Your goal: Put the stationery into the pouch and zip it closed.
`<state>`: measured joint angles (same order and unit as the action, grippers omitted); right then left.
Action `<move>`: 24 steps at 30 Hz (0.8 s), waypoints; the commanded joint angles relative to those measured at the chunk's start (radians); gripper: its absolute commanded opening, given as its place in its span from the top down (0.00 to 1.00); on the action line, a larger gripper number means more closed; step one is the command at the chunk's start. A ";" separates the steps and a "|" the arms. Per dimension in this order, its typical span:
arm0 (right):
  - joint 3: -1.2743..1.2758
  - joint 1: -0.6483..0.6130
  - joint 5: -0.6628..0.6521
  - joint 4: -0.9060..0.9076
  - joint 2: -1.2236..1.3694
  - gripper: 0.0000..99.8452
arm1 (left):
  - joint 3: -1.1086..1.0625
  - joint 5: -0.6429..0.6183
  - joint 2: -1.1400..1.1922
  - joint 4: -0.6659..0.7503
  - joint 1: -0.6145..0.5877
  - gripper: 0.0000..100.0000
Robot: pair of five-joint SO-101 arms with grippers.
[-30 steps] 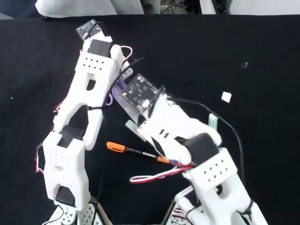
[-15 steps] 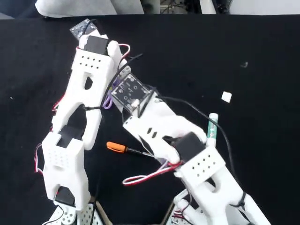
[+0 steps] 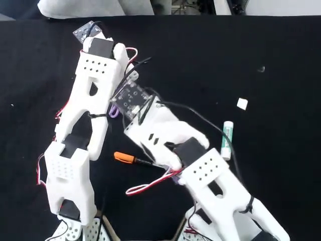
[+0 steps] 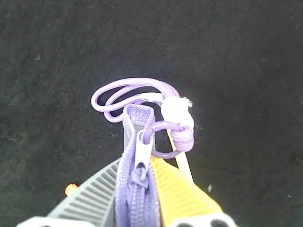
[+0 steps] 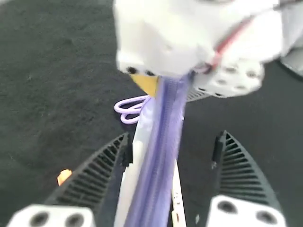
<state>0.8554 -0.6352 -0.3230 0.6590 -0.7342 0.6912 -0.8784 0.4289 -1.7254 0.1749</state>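
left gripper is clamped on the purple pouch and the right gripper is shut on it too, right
No: the right gripper is open, straddling the pouch, as the right wrist view shows. The left gripper is clamped on it.

Black cloth (image 3: 291,45) is covering the whole table. White fabric (image 3: 85,7) is lying just past its far edge, with dark gear (image 3: 236,6) sitting further along that edge. A tiny pale speck (image 3: 261,69) is resting on the cloth.
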 commanded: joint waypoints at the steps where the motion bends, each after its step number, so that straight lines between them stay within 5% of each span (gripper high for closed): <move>1: 0.001 -0.023 -0.021 -0.072 0.008 0.72 | 0.070 -0.011 -0.014 -0.002 -0.015 0.97; 9: -0.027 -0.018 -0.021 -0.101 0.102 0.74 | 0.059 -0.005 -0.012 0.034 -0.024 0.97; 24: -0.042 -0.015 -0.015 -0.106 0.104 0.95 | 0.068 0.081 -0.012 0.041 -0.058 0.96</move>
<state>0.8661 -0.6444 -0.3383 0.5746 -0.6329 0.6912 -0.8063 0.4289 -1.7054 0.1488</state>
